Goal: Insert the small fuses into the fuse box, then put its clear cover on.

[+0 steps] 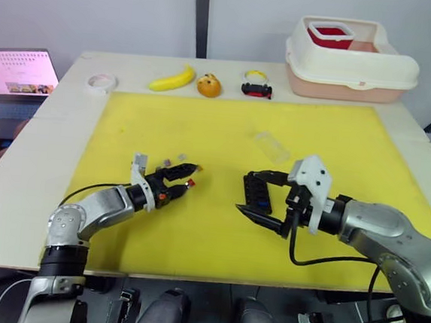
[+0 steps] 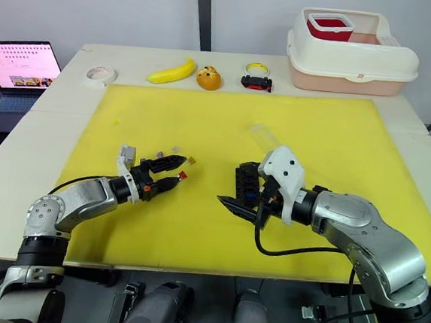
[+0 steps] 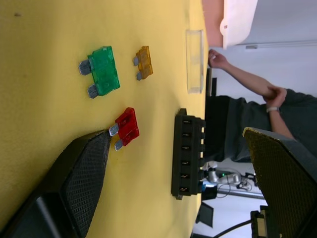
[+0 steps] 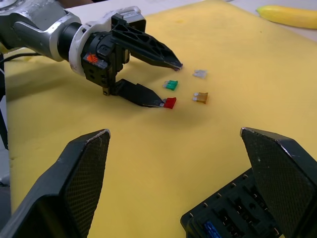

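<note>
Five small plastic fuses lie loose on the yellow mat [image 1: 209, 229] by our left gripper [image 4: 171, 83]: a red fuse [image 3: 127, 127], a green fuse [image 3: 103, 70], an amber fuse [image 3: 144, 61], a pale grey fuse [image 4: 199, 74] and a purplish fuse. The red one sits right at the tip of the lower finger [image 4: 141, 95], though we cannot tell whether it touches; the jaws stand apart and hold nothing. One black rectangular fuse box [image 1: 258, 190] with a row of slots rests flat on the mat between the two wide-spread fingers of our right gripper [image 1: 261, 196], which grips nothing; a blue piece shows in one slot. One clear rectangular plastic cover [image 1: 270, 146] lies on the mat just beyond the box. Along the far edge of the white counter [image 1: 43, 146] we count one white tape roll [image 1: 101, 83], one banana [image 1: 173, 78], one orange fruit [image 1: 208, 84], one small toy car [image 1: 258, 84] and one cream lidded bin [image 1: 351, 60]. An open laptop [image 1: 19, 73] stands to the left, and a person's arm [image 3: 242, 79] shows beside the counter.
</note>
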Tool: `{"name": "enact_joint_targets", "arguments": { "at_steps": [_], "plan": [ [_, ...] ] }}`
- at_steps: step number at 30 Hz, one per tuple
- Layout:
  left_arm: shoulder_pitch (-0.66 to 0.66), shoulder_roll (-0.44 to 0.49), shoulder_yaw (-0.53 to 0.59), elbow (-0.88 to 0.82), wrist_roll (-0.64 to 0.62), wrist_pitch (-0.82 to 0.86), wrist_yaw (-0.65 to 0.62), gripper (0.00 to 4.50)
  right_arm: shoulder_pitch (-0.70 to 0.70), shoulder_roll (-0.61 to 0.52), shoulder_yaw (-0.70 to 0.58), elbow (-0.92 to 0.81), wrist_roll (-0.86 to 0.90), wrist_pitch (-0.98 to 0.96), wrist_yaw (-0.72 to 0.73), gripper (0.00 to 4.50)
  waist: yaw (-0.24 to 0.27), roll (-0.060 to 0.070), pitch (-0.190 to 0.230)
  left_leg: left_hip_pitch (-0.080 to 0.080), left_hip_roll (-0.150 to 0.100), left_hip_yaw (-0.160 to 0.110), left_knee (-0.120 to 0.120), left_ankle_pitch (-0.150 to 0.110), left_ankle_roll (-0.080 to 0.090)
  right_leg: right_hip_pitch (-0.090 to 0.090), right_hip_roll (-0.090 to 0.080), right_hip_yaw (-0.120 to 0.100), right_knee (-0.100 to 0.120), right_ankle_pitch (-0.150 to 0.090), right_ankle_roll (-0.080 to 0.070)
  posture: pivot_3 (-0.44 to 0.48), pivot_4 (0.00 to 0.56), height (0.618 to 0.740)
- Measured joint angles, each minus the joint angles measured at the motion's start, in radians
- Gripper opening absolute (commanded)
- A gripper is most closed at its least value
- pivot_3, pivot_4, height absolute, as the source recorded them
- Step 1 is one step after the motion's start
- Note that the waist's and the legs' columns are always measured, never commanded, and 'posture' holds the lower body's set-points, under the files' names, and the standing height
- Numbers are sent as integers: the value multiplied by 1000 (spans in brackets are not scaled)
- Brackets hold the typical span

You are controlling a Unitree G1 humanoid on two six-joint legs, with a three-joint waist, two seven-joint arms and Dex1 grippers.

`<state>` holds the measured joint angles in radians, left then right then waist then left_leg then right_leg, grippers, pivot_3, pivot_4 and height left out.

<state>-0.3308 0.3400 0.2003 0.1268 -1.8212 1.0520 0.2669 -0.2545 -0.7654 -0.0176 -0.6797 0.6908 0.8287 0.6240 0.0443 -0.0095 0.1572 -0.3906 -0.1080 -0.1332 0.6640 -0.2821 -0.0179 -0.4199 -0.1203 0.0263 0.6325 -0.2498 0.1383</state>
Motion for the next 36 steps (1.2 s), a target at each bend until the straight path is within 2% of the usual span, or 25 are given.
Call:
{"name": "enact_joint_targets", "arguments": {
  "at_steps": [2,5,17,20,25,26,32,36],
  "plan": [
    [0,-6,2,-1,5,0,0,4500,0,-1,0,0,0,0,0,4472,0,0,0,0,0,0,0,0,0,0,0,0,0,0,0,0,150,740],
    [0,-15,7,-2,24,0,1,3762,0,-3,0,0,0,0,1,4500,1,0,0,0,0,0,0,0,0,0,0,0,0,0,0,0,150,740],
    [-9,-46,23,10,67,3,3,3762,0,-8,-20,1,0,1,1,4500,1,0,0,0,0,-1,0,0,0,1,0,-1,-1,0,0,0,150,740],
    [-12,-46,22,11,89,5,0,2833,0,-8,-27,1,0,2,1,4500,1,0,0,0,0,-1,0,0,0,1,0,-1,-1,0,0,0,150,740],
    [-27,-46,21,26,151,8,-5,276,0,-8,-27,1,0,6,1,4500,-2,0,0,0,0,-1,0,0,0,1,0,-1,-1,0,0,0,150,740],
    [-30,-47,22,27,152,9,-6,72,0,-8,-28,1,0,7,1,4500,-3,0,0,0,0,-1,0,0,0,0,0,-1,-1,0,0,0,150,740],
    [-34,-45,29,29,151,16,0,72,4,-8,-32,1,0,8,1,4500,-4,2,-1,0,1,-1,-1,0,0,0,0,-1,-1,0,0,0,150,740],
    [-22,-10,33,6,117,39,0,72,7,-7,-36,1,1,8,0,4500,-8,1,-1,0,1,0,-1,0,0,-1,1,-1,-1,0,0,0,150,740]
  ]
}}
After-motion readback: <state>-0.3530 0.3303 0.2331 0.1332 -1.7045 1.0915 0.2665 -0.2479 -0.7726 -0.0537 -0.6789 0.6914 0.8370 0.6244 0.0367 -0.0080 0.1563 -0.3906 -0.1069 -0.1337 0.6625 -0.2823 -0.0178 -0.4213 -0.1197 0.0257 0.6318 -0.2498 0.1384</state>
